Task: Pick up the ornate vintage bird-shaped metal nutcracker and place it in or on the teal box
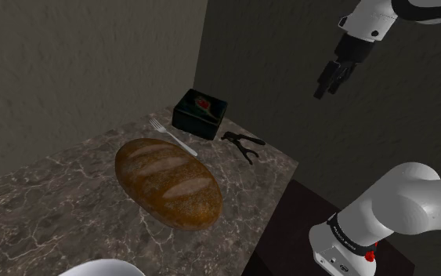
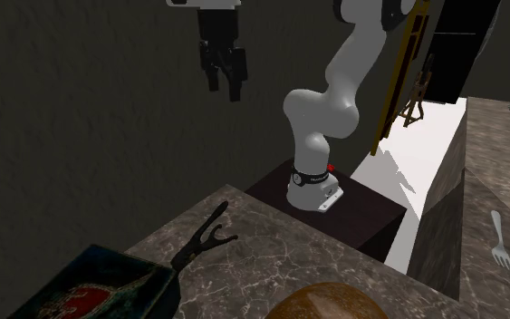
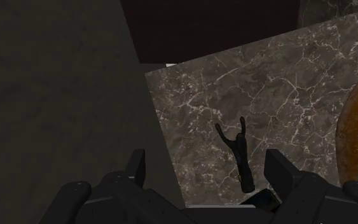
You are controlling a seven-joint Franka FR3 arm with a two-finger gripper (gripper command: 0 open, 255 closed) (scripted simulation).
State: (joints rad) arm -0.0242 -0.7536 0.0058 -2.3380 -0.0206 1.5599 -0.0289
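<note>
The dark nutcracker [image 1: 243, 144] lies on the marble table [image 1: 62, 205] near its far corner, just right of the teal box [image 1: 199, 113] in the shoulder view. In the second exterior view the nutcracker [image 2: 203, 239] shows its forked handles beside the box [image 2: 99, 288]. My gripper [image 1: 332, 78] hangs high above and off the table's edge, open with nothing between its fingers. In the wrist view the nutcracker [image 3: 238, 151] lies far below, between my fingers [image 3: 136, 164], untouched.
A large brown bread loaf [image 1: 168, 182] lies mid-table. A silver fork [image 1: 171, 136] rests between the loaf and the box. A white rim [image 1: 101, 268] shows at the near edge. Dark walls stand close behind the table. My stand [image 2: 325, 204] sits beside the table.
</note>
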